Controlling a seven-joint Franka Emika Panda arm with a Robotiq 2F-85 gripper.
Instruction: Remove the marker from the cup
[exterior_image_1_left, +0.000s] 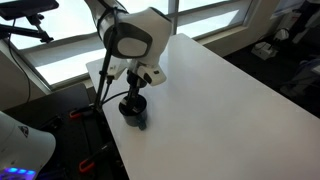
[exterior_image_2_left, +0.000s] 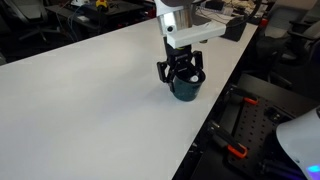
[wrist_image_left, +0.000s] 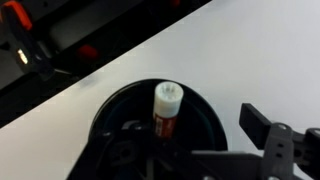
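The squat dark cup (wrist_image_left: 125, 120) stands on the white table (wrist_image_left: 250, 50), near its edge in both exterior views, cup (exterior_image_1_left: 133, 113) and cup (exterior_image_2_left: 186, 89). In the wrist view the marker (wrist_image_left: 165, 108) stands upright inside it, a white cap over a reddish body. My gripper (wrist_image_left: 190, 150) hangs directly over the cup, open. One finger (wrist_image_left: 262, 125) sits outside the rim, well clear of the marker. The other finger is lost against the dark cup. From outside, the gripper (exterior_image_1_left: 136, 98) and gripper (exterior_image_2_left: 181, 70) straddles the cup's top, and the marker's white cap shows in the second exterior view.
The table edge runs close beside the cup (exterior_image_2_left: 215, 110), with dark floor and red-handled tools (exterior_image_2_left: 235, 152) below. Red clamps (wrist_image_left: 88, 50) lie past the edge in the wrist view. The wide white tabletop (exterior_image_1_left: 220, 100) stretches away from the cup.
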